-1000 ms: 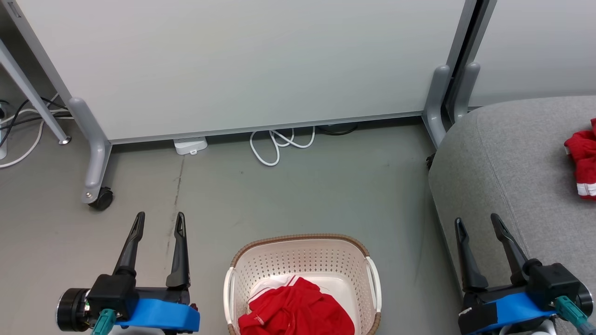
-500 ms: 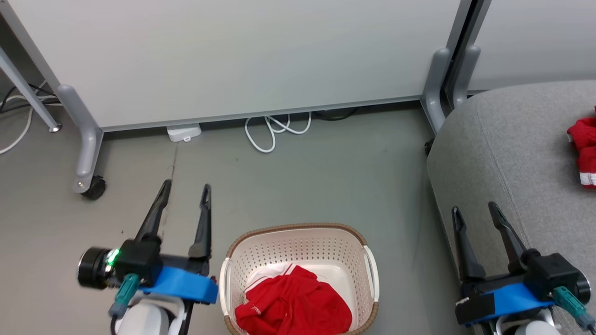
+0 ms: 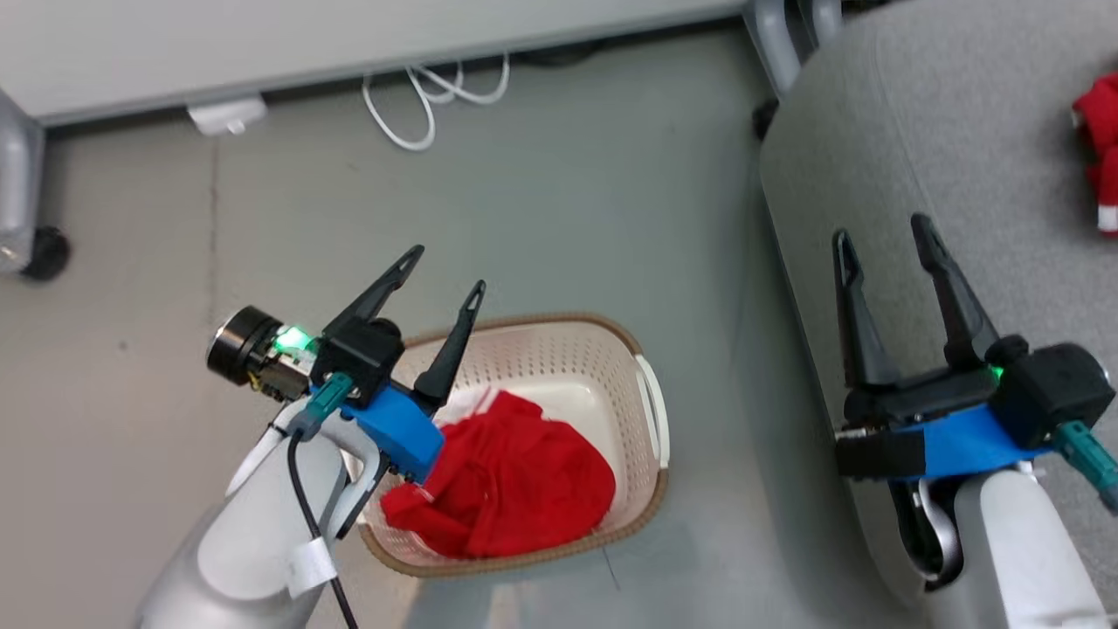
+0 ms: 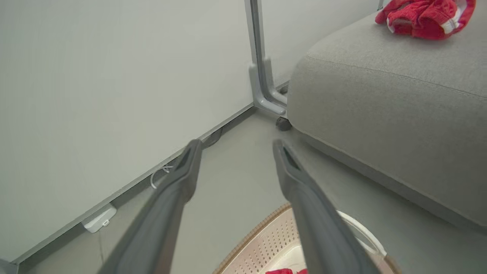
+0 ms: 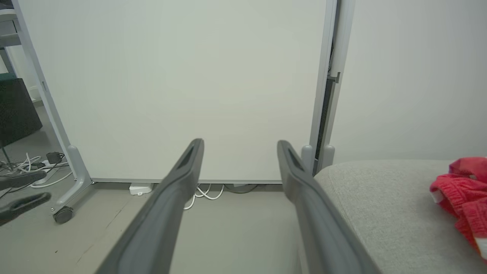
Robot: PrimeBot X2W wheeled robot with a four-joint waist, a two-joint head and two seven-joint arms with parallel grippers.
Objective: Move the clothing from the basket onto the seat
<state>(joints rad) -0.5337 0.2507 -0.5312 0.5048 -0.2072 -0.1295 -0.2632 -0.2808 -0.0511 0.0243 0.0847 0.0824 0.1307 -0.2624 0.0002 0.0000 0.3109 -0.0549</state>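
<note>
Left gripper (image 3: 448, 268) and right gripper (image 3: 880, 227) both stand spread wide and empty, the left above the left side of the basket (image 3: 559, 354), the right over the edge of the seat (image 3: 943, 131). That grey seat is at the right, one red garment (image 3: 1102, 131) lying far back on it, well apart from the cream basket on the floor (image 3: 568, 201) beside it. Within the basket lies more clothing (image 3: 515, 480), a crumpled red heap showing white stripes.

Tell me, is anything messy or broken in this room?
Nothing looks broken or spilled. A white cable lies in loose loops on the floor by the wall panel. The red clothing is crumpled in the basket, and one red garment sits bunched on the seat.
</note>
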